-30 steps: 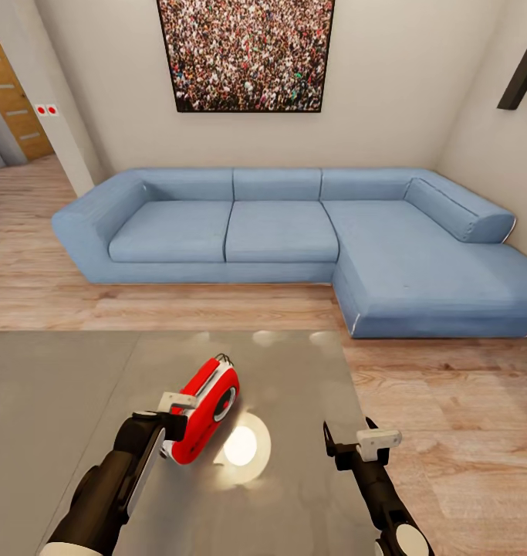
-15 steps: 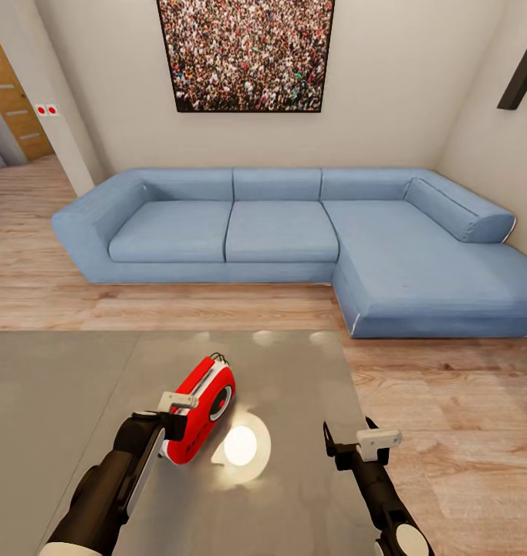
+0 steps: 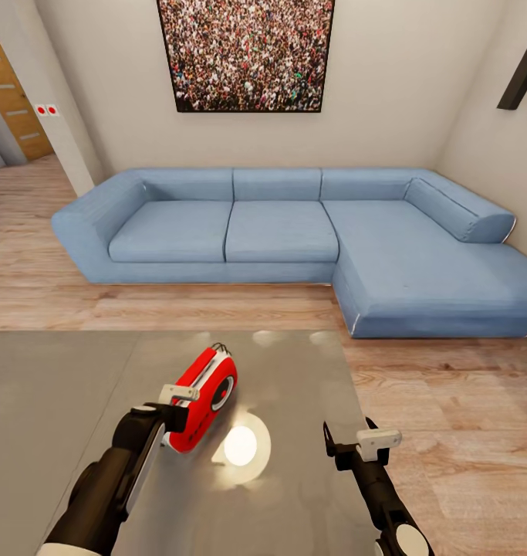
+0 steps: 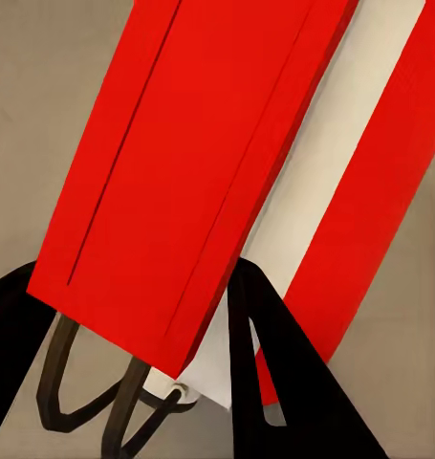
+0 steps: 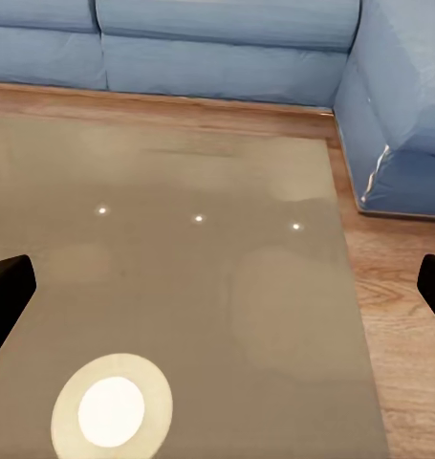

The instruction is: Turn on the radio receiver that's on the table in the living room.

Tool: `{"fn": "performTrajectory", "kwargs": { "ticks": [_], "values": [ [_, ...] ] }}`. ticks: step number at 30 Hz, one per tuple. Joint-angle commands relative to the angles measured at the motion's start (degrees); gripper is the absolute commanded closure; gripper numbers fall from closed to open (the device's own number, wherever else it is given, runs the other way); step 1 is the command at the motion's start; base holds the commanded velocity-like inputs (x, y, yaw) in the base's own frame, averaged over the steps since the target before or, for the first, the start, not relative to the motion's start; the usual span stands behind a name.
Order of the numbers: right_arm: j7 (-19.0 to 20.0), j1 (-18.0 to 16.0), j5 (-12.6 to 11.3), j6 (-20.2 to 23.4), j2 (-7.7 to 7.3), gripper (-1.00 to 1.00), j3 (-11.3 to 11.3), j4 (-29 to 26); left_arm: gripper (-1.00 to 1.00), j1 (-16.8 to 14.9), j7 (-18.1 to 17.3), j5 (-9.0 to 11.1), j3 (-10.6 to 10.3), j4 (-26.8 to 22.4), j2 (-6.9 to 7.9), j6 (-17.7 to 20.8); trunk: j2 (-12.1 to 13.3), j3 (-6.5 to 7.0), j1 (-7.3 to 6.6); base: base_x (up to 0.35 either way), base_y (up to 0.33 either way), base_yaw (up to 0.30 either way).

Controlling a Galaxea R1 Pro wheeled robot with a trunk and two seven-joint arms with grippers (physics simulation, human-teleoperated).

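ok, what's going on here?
The robot stands at the table facing a blue sofa. Its left gripper is up against the near end of the red radio, which is held tilted above the glossy tabletop; in the left wrist view the dark fingers sit on either side of the radio's end. They are gripping it. The right gripper hovers open over the table's right part, holding nothing.

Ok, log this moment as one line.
left gripper: at small red radio receiver, gripping it | radio: held tilted above glossy grey table | right gripper: open, idle
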Motion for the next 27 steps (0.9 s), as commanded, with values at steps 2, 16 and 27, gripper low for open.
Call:
{"fn": "performTrajectory", "kwargs": {
  "ticks": [2,16,27],
  "values": [
    [0.0,0.0,0.0,0.0,0.00,-1.00,0.0,0.0,1.00,0.0,0.0,0.0,-1.0,-1.8,-0.01,0.2,0.0,0.00,0.00,0.000,0.000,0.000],
    [0.0,0.0,0.0,0.0,0.00,-1.00,0.0,0.0,1.00,0.0,-0.8,0.1,-1.3,-8.2,-1.13,0.4,0.0,0.00,0.00,0.000,0.000,0.000],
    [0.0,0.0,0.0,0.0,0.00,-1.00,0.0,0.0,1.00,0.0,-3.4,0.1,-1.3,-8.0,-1.01,0.3,0.0,0.57,0.00,0.000,0.000,0.000]
  ]
}}
